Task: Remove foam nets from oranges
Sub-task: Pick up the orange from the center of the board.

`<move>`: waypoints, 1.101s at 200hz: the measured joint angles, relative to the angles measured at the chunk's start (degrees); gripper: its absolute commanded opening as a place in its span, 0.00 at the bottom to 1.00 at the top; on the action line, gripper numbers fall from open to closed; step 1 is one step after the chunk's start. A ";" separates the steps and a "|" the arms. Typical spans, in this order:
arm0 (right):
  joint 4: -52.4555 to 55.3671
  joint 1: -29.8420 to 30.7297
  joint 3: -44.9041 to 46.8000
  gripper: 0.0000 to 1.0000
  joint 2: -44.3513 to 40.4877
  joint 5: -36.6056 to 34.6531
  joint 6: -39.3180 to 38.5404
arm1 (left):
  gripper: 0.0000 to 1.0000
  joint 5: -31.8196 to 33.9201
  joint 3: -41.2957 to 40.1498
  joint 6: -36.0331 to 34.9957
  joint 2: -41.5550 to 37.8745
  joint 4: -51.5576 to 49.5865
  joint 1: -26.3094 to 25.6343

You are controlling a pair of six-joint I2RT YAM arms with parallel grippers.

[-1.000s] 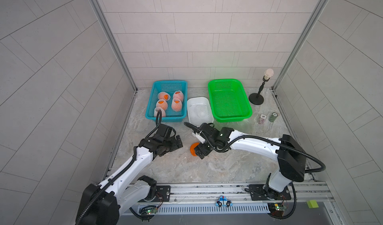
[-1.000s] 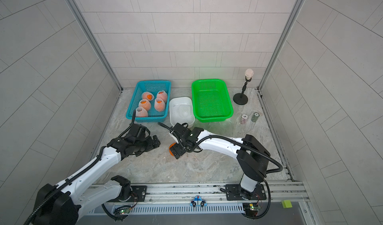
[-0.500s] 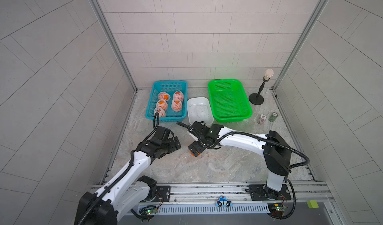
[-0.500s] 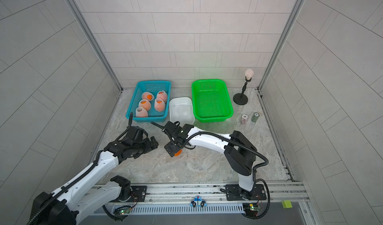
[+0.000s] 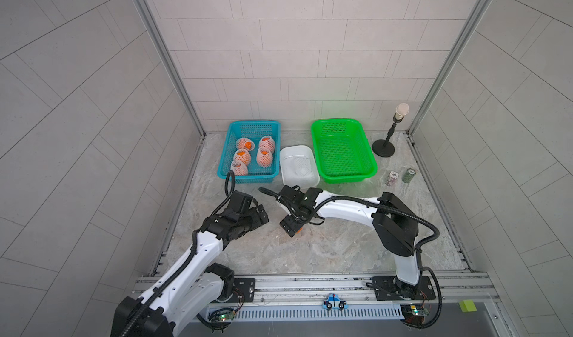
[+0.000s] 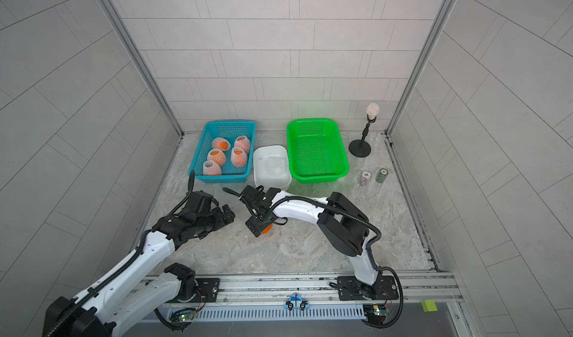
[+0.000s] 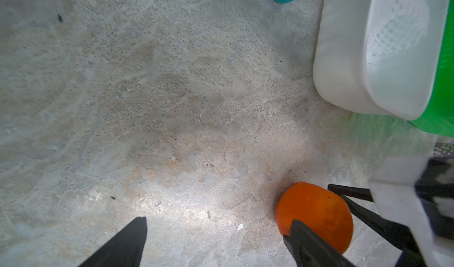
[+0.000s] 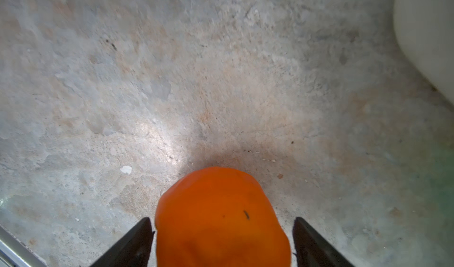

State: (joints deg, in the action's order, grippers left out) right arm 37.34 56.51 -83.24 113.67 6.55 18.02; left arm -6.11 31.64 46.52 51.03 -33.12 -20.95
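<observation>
Spread jaws on the right arm are straddling a bare orange on the bench in a top view. Only a sliver of the fruit is showing under them, whereas a second ago more of it was lying exposed on the side toward the left arm. The right elbow is now sitting nearer the bench's middle than it was then. The left jaws are hanging spread and empty, near the orange but apart from it, roughly where they were before. Five netted oranges are lying in the blue basket at the back. A loose foam net is lying in the white tub just beside it, and the green basket is standing on the tub's far side.

In a top view the orange is peeking out likewise beneath the right jaws.

In the left wrist view, the left jaws' dark fingertips are standing wide apart over bare bench. The orange is sitting between the right jaws.

In the right wrist view, the orange is nearly filling the space between the right jaws. One fingertip is lying against the skin, and a thin gap is showing at its partner, so they are bracketing the fruit without pinching it.
</observation>
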 measured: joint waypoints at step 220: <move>2.69 -5.75 3.43 0.59 -20.94 -6.12 -0.20 | 0.96 1.07 9.38 -7.63 4.74 -1.11 0.33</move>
State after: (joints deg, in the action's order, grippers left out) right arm 40.03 50.76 -79.81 92.73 0.43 17.82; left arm -5.04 41.01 38.89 55.77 -34.24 -20.62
